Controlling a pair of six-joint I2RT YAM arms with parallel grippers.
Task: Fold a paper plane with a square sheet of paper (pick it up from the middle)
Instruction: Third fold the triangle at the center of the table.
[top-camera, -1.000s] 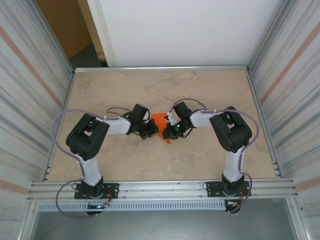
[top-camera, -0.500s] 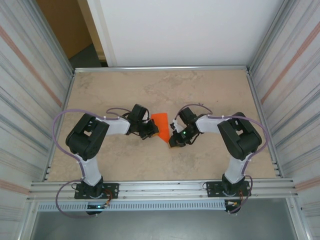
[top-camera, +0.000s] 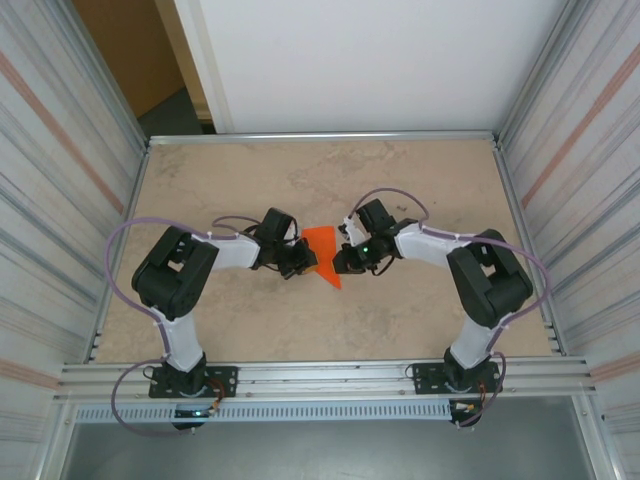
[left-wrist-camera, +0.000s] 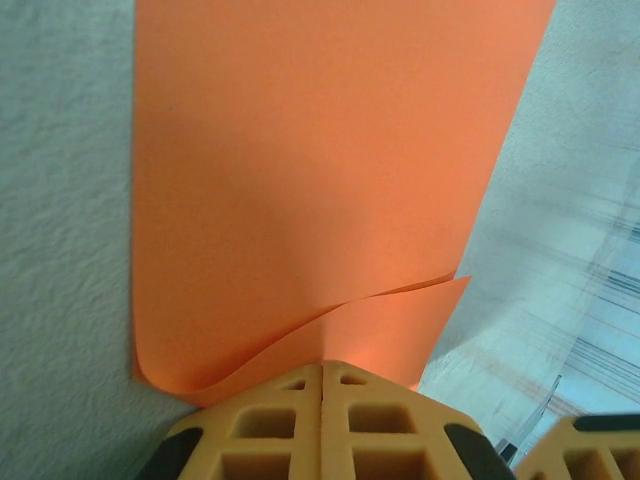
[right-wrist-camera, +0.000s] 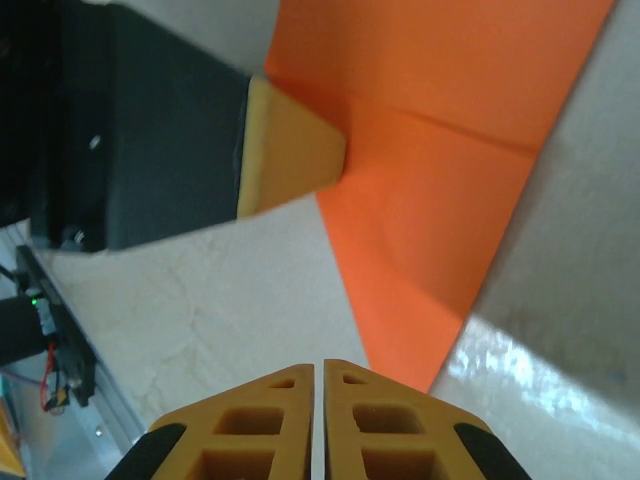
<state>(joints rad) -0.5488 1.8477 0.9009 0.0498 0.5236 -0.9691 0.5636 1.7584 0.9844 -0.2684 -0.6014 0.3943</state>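
Observation:
The orange paper (top-camera: 322, 247) lies folded at mid-table, tapering to a point toward the near side. In the left wrist view the paper (left-wrist-camera: 320, 170) shows two layers with the upper one bowed up at its near edge. My left gripper (top-camera: 303, 262) is shut on the paper's left edge; its fingertips (left-wrist-camera: 322, 366) meet right at the fold. My right gripper (top-camera: 341, 262) hovers by the paper's right edge, shut with nothing in it; in its own view the gripper (right-wrist-camera: 323, 364) sits just short of the pointed tip of the paper (right-wrist-camera: 440, 210), with the left gripper's finger (right-wrist-camera: 290, 150) opposite.
The marbled tabletop (top-camera: 420, 190) is bounded by a metal frame rail (top-camera: 320, 136) at the back and corrugated side walls (top-camera: 60, 200). Both arms reach inward from the near edge and meet at the centre.
The right gripper drew back toward the near right off the paper, then swung in again beside its right edge. The left gripper and paper held still.

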